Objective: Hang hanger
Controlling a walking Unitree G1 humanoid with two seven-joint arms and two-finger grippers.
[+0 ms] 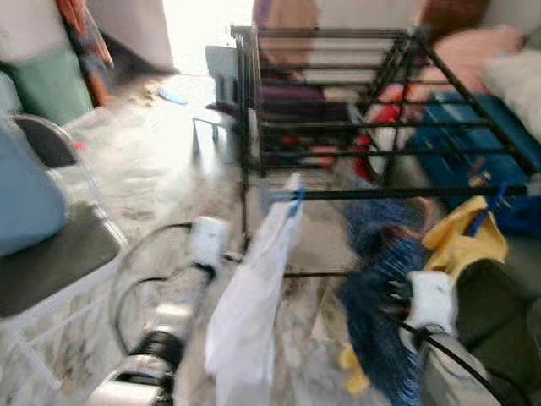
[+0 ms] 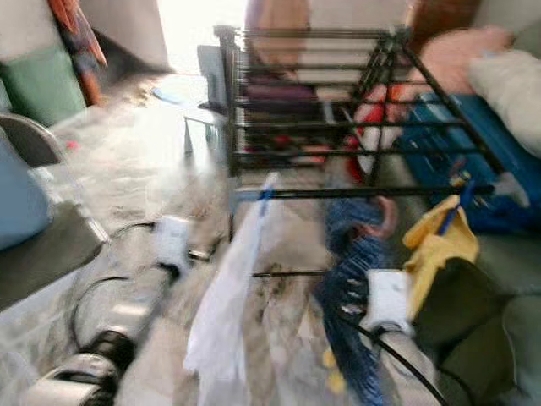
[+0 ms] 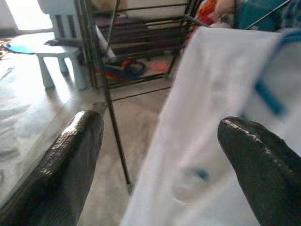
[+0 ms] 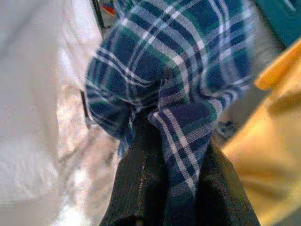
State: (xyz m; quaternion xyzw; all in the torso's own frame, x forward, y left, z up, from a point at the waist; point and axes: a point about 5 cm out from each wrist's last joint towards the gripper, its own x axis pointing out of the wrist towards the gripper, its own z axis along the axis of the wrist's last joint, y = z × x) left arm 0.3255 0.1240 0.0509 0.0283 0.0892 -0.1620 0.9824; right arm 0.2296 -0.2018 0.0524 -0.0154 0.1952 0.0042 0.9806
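Risk 1: the blue plaid garment may slip or bunch. It is pinched by cloth alone, with no hanger part visible between the fingers.
Risk 2: the hook may miss the front rail of the black drying rack. The head views are blurred, which suggests the camera is moving.
Risk 3: the white garment already on the front rail hangs just beside the left fingers and could be snagged.
Task item: a hanger cannot be made out. The plaid garment hangs below the front rail, between the white garment and a yellow cloth.
Right gripper: raised toward the rail, fingers together and clamped on the plaid cloth.
Left gripper: extended forward and low, fingers apart, holding nothing.
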